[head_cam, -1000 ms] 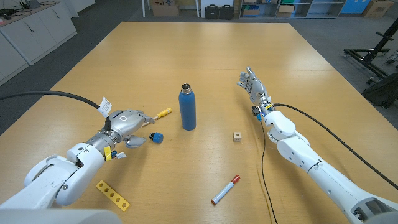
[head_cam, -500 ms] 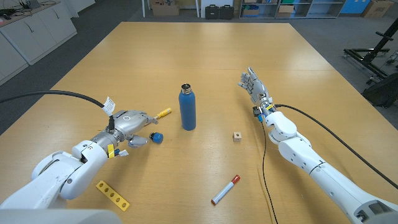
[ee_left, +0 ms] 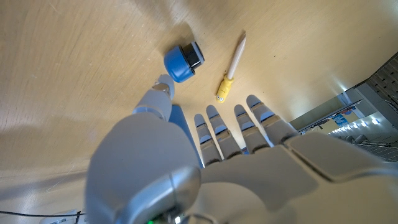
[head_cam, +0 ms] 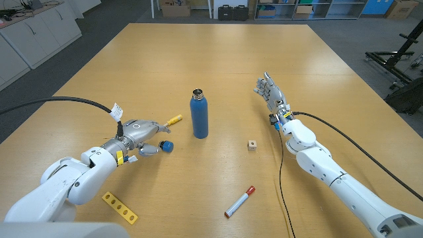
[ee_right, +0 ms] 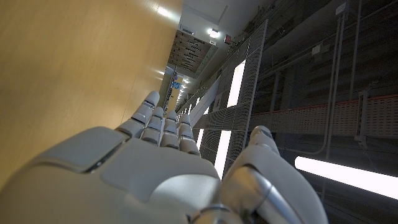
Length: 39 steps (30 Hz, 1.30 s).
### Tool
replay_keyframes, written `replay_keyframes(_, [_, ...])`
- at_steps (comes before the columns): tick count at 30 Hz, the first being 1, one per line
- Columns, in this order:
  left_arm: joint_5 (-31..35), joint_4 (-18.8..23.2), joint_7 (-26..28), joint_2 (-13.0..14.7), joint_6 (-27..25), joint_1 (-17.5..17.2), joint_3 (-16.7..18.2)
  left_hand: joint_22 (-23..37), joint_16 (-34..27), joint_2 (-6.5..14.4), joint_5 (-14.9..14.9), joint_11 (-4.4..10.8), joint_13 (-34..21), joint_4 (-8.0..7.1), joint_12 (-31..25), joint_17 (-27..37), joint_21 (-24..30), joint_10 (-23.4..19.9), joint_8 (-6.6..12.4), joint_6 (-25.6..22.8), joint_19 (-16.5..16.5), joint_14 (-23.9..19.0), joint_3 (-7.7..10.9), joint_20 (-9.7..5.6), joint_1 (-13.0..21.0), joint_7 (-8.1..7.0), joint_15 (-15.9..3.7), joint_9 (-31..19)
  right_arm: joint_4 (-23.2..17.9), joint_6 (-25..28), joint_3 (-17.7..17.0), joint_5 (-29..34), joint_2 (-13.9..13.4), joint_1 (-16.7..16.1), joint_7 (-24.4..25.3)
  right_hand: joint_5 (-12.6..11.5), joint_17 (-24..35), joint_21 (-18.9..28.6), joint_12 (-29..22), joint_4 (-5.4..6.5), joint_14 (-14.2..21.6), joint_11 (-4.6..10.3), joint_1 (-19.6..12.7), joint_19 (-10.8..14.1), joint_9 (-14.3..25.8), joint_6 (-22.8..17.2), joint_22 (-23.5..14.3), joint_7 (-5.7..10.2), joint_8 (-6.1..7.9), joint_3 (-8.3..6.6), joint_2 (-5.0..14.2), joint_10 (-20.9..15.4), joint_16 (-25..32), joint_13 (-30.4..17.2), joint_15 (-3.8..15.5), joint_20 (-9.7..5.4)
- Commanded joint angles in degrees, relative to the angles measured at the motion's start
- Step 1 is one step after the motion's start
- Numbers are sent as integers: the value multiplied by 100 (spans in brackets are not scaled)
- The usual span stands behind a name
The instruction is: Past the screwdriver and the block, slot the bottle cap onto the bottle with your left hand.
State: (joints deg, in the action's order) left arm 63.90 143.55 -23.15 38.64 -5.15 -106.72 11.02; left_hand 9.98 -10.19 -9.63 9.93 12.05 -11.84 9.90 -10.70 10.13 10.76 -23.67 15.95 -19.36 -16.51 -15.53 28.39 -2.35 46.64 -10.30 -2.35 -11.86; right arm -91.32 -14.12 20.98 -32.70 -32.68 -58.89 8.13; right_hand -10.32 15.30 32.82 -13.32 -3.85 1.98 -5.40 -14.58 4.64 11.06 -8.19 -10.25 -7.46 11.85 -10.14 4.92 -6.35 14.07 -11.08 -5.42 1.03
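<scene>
Wooden tabletop, head view, bottom to top. Lower centre: a red-capped marker [head_cam: 239, 201]. Left of centre: your left hand [head_cam: 139, 135], fingers spread and holding nothing, thumb tip just beside the blue bottle cap [head_cam: 166, 145]; a careless close could roll the cap away, so pinch it squarely. Beyond it lie the yellow-handled screwdriver [head_cam: 171, 121] and, right of centre, the small block [head_cam: 252, 145]. The open blue bottle [head_cam: 199, 114] stands upright; a sideways knock may topple it. Right hand [head_cam: 270, 91]: fingers extended, empty.
</scene>
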Motion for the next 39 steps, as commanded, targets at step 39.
replay_keyframes(39, [-188,-705,1119,706,-502,218,-786,-11,-134,124,28,27,-14,-26,-112,5,47,102,83,15,1092,225,-214,547,88,-61,-845,-12,-17,3,23,-7,51,-84,81,4,13,-46,27,-33,43,6,15,48,17,-23,-26,-34,-8,15,57,-59,-29,-11,-39,44])
